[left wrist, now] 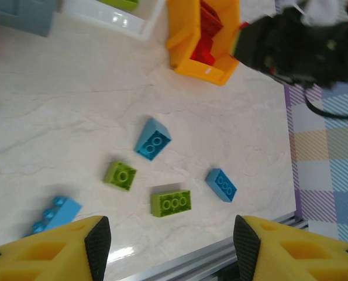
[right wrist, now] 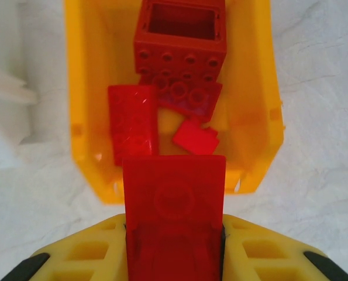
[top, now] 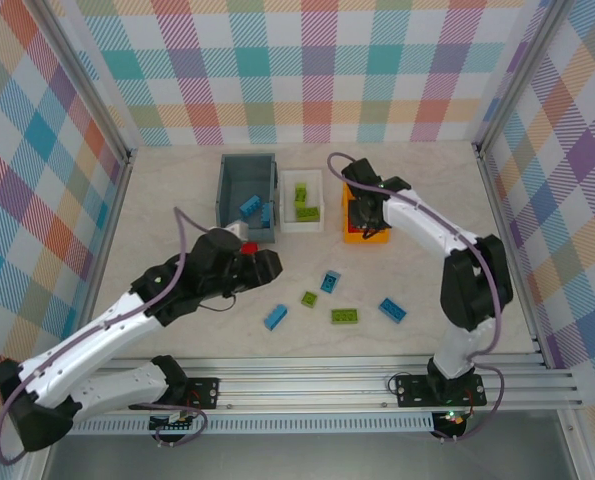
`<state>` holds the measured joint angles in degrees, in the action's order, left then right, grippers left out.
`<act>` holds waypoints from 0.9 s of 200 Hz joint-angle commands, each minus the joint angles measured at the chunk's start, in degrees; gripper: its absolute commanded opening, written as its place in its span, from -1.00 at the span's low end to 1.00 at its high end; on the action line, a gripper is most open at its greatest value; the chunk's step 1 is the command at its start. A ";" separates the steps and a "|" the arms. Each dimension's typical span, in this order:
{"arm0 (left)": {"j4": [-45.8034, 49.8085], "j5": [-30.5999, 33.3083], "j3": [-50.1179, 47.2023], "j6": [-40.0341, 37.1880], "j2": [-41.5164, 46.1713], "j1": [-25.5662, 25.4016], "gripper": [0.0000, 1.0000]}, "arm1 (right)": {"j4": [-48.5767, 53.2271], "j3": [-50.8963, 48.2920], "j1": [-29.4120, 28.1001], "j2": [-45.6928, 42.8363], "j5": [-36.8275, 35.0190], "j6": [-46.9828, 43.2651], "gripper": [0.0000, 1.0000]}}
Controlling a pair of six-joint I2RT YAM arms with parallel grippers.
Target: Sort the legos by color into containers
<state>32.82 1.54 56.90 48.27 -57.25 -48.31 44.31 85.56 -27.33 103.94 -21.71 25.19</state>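
Note:
My right gripper (right wrist: 174,234) is shut on a red lego (right wrist: 174,199), held over the near end of the orange-yellow container (right wrist: 83,117). Several red legos (right wrist: 179,64) lie inside that container. In the top view the right gripper (top: 365,215) hides most of it. My left gripper (left wrist: 171,240) is open with nothing between its fingers, above the table. Below it lie loose legos: blue ones (left wrist: 153,139) (left wrist: 221,184) (left wrist: 57,212) and green ones (left wrist: 120,175) (left wrist: 171,202). Another red lego (top: 249,247) lies beside the left gripper (top: 262,262).
The slate grey container (top: 247,165) holds blue legos (top: 249,207); the white container (top: 315,222) next to it holds green ones (top: 305,200). All three stand in a row at the far side of the table. An aluminium rail (top: 327,375) runs along the near edge, and checked walls enclose the table.

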 commanded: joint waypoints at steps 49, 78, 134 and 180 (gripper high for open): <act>-6.45 4.32 4.27 -2.78 -6.09 -4.57 0.18 | 4.15 21.93 6.48 16.78 8.83 -4.72 -0.30; -5.67 5.35 4.44 -3.32 -6.15 -4.77 0.18 | 6.16 27.42 6.77 20.65 11.99 -5.68 -0.06; -1.71 8.35 3.88 -4.09 -5.22 -5.03 0.17 | 2.47 21.88 6.61 11.45 11.99 -5.60 0.18; 5.21 11.14 3.45 -3.98 -3.57 -5.05 0.17 | 1.85 14.92 4.05 -2.91 8.73 -5.94 0.15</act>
<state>33.26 10.24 59.83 45.34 -62.94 -52.64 46.65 102.91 -21.19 110.04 -11.35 20.05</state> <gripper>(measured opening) 0.585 0.575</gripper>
